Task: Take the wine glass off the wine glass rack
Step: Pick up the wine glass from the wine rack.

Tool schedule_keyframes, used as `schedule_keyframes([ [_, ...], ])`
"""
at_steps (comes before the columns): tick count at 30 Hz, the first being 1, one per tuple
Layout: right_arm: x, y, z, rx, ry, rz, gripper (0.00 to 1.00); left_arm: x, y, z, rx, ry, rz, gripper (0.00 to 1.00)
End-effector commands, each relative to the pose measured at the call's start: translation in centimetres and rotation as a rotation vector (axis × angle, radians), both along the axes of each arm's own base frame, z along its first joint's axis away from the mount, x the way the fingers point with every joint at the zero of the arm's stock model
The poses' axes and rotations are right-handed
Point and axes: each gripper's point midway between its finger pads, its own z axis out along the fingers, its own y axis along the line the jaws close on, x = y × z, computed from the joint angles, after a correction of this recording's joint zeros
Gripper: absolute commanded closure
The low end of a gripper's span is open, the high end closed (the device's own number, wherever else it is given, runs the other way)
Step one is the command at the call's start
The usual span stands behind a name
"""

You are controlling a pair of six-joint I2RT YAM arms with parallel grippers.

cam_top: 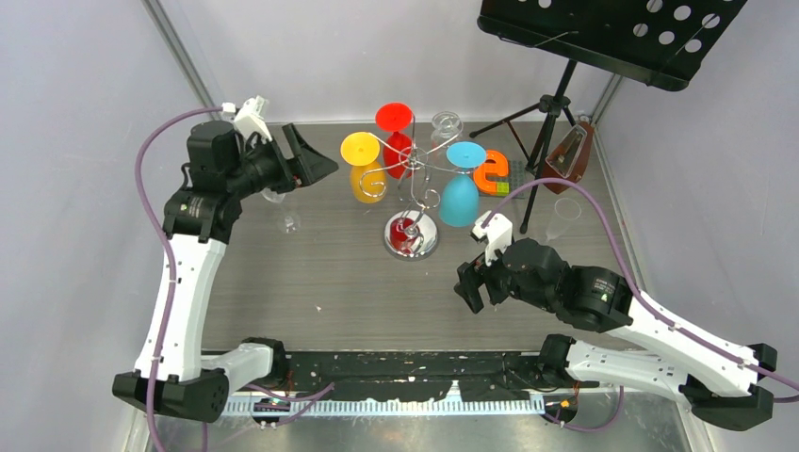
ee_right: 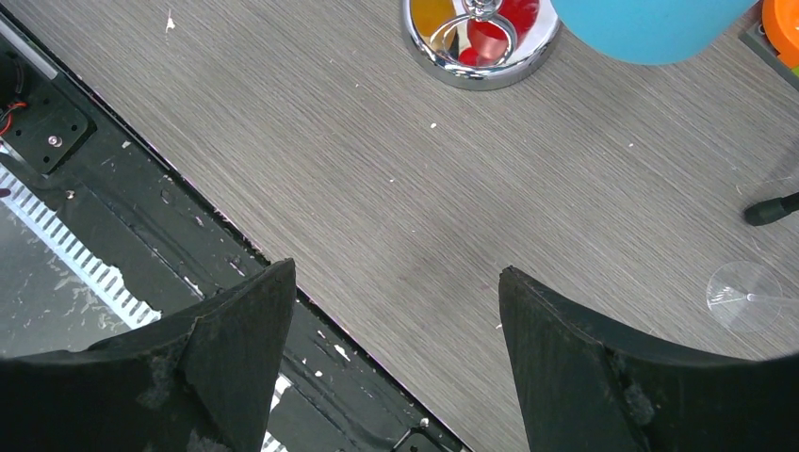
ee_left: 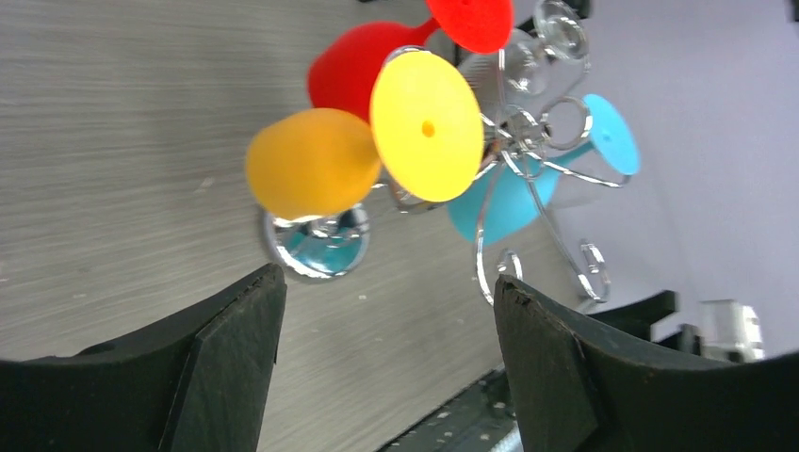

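The chrome wine glass rack (cam_top: 412,234) stands mid-table on its round mirrored base. Hanging upside down from its arms are a yellow wine glass (cam_top: 364,166), a red one (cam_top: 396,134), a blue one (cam_top: 461,191) and a clear one (cam_top: 447,125). My left gripper (cam_top: 316,156) is open and empty, just left of the yellow glass and pointing at it. In the left wrist view the yellow glass (ee_left: 311,162) lies above my gripper (ee_left: 386,292), clear of the fingers. My right gripper (cam_top: 468,288) is open and empty, well above the table in front of the rack base (ee_right: 481,42).
A black music stand (cam_top: 556,104) stands at the back right beside a wooden metronome (cam_top: 568,155) and an orange letter toy (cam_top: 492,172). A clear glass (cam_top: 283,212) stands under my left arm. Another clear glass (cam_top: 565,212) stands at the right, also in the right wrist view (ee_right: 744,297).
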Motion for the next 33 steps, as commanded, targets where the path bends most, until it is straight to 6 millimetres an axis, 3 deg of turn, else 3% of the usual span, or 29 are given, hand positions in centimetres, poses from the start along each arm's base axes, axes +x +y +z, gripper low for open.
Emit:
schedule_keyframes([
  [1, 0.4, 0.0, 1.6, 0.057, -0.023, -0.034, 0.15, 0.4, -3.3, 3.2, -0.19, -0.072, -0.133, 0.21],
  [7, 0.5, -0.4, 1.7, 0.061, -0.035, -0.046, 0.15, 1.5, -4.6, 3.2, -0.243, -0.048, -0.146, 0.21],
  [24, 0.6, -0.9, 1.3, 0.041, -0.055, -0.05, 0.15, 4.6, -5.6, 0.1, -0.247, 0.033, -0.113, 0.24],
  [33, 0.9, -0.8, 1.1, 0.026, -0.068, -0.048, 0.15, 4.8, -6.3, 0.8, -0.274, 0.03, -0.144, 0.33],
])
